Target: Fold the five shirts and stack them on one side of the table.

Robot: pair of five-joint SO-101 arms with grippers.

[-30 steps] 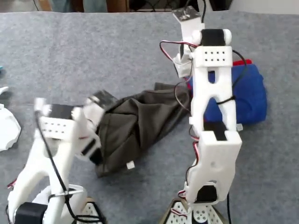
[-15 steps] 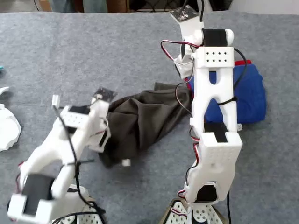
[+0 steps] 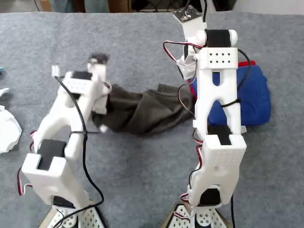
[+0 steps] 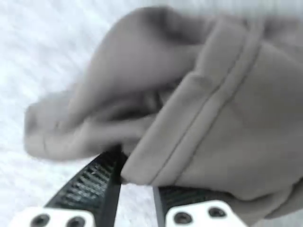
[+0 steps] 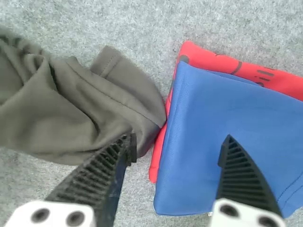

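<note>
- High view: my left claw (image 3: 100,103) sits at the left end of the dark shirt (image 3: 147,111). The shirt lies as a crumpled, stretched band across the middle of the surface (image 3: 142,47).
- The shirt's other end touches the folded blue shirt (image 3: 254,97) on the right side. A red shirt (image 3: 247,62) peeks out from under the blue one. My right arm (image 3: 216,95) stands over the spot where they meet.
- For room, I see bare surface along the far side and in front of the dark shirt, between the two arms. A white object (image 3: 7,130) lies at the left edge, well apart from the cloth. I would spread the shirt toward the middle rather than toward the stack.
- Left wrist view: the left claw is nearly closed, pinching a bunched fold of the dark shirt just beside a stitched hem (image 4: 213,90).
- I judge the cloth light, limp and likely to sag and twist, so one pinch will only drag it. A corner or the hem itself looks like a firmer hold than this loose fold.
- Right wrist view: my right claw (image 5: 173,161) is wide apart and holds nothing. It hangs above the line where the dark shirt's edge meets the blue and red stack.
- A careless pinch there could catch the stacked shirts too, so I would take the dark edge alone.
</note>
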